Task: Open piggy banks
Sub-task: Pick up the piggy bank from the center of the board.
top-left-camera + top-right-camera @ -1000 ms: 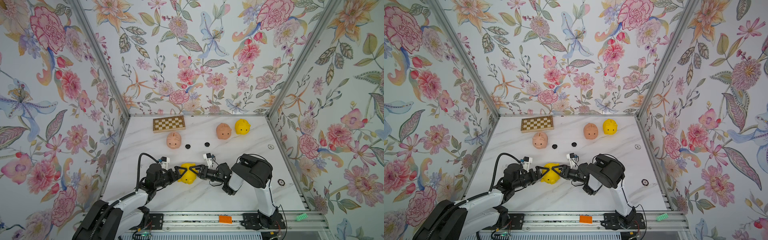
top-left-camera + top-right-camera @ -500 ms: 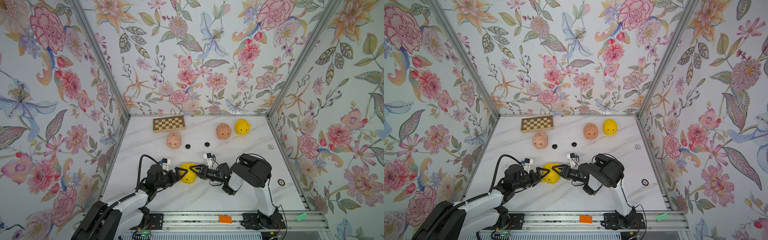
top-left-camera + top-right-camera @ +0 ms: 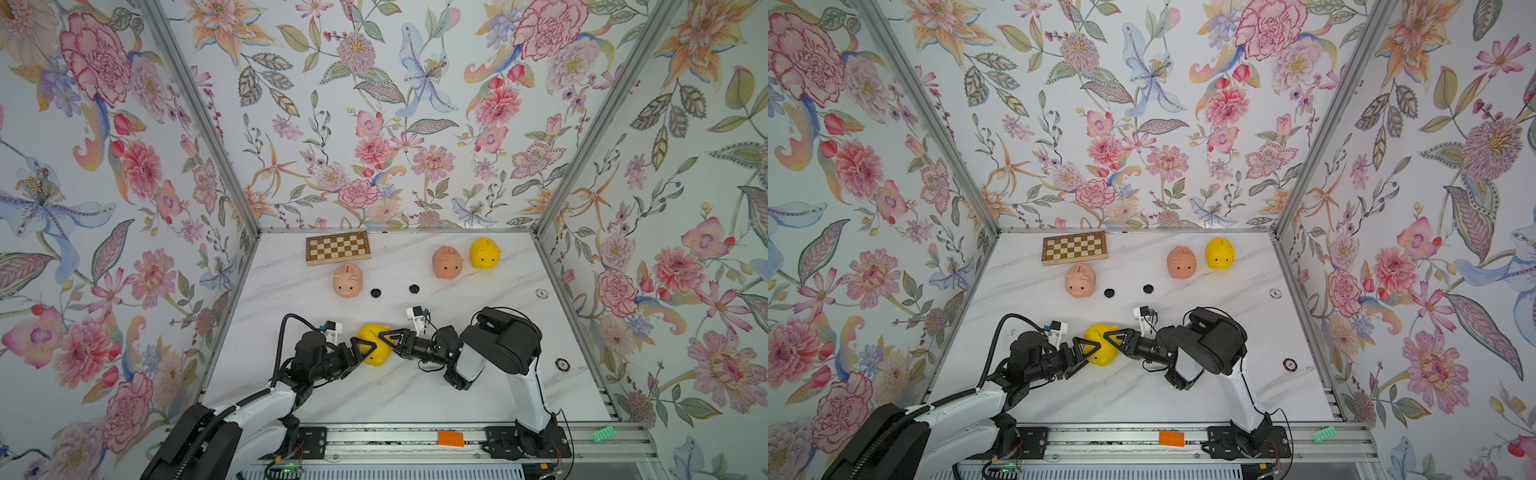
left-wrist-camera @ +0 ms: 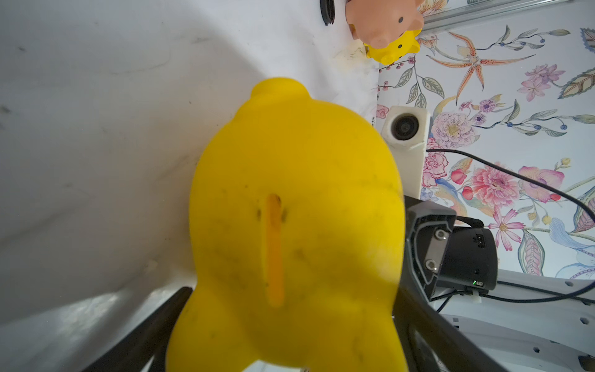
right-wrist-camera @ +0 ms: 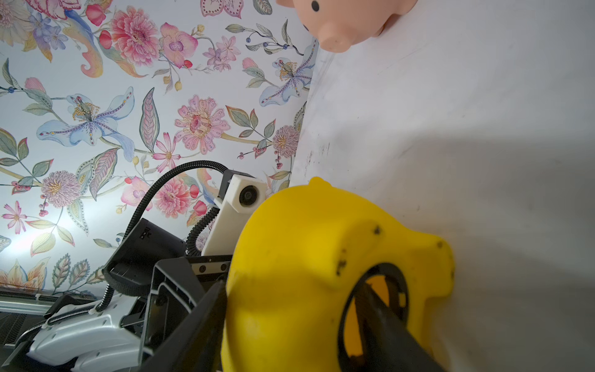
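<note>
Three walls papered in a pale floral print (image 3: pixel 374 124) — pink peonies, blue lilies, orange blooms, grey-green leaves — enclose the space. They are joined at the corners by slanting silver metal posts (image 3: pixel 199 116). Below lies a white marble-veined surface (image 3: pixel 415 399), softly and evenly lit. Along its near edge runs a grooved aluminium rail (image 3: pixel 374 440) carrying a small orange block (image 3: pixel 451 438) and a mint-green one (image 3: pixel 603 433).
</note>
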### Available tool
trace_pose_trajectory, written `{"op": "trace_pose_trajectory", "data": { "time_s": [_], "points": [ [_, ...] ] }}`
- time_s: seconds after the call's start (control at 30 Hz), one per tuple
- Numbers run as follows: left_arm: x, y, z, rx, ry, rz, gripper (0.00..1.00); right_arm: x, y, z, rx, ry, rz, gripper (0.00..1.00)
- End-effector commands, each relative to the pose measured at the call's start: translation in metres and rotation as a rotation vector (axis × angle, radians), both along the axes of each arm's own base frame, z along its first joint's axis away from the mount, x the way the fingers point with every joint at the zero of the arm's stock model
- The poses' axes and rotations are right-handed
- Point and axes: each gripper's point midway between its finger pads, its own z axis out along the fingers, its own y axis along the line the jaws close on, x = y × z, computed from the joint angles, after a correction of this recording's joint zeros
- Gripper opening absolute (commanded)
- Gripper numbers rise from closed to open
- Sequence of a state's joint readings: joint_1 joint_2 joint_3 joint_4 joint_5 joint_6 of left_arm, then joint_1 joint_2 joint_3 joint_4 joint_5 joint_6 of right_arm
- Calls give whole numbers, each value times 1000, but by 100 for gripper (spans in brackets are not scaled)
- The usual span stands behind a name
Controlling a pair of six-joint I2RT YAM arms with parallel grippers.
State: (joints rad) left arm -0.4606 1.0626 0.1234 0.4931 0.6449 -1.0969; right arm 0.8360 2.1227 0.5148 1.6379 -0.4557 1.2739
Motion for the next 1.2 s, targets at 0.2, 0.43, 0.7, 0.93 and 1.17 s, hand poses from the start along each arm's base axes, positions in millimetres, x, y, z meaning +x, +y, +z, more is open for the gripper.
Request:
{"op": "trace_pose_trajectory", "data": {
  "time_s": [0.2,0.43,0.7,0.93,1.17],
  "points": [
    [1,-3,12,-27,-52,-3,91,-4,-17,-60,-144,130,-40,63],
    [3,3,16,50,-81,-4,84,-3,-14,-55,-133,114,-28,64],
    [4,7,20,140,-92,-27,71,2,-13,-40,-110,65,-22,66],
    [10,12,30,261,-96,-63,64,8,-25,-20,-94,14,-27,69],
    [16,18,42,370,-120,-87,57,16,-38,-10,-182,-41,-17,69]
  ]
}}
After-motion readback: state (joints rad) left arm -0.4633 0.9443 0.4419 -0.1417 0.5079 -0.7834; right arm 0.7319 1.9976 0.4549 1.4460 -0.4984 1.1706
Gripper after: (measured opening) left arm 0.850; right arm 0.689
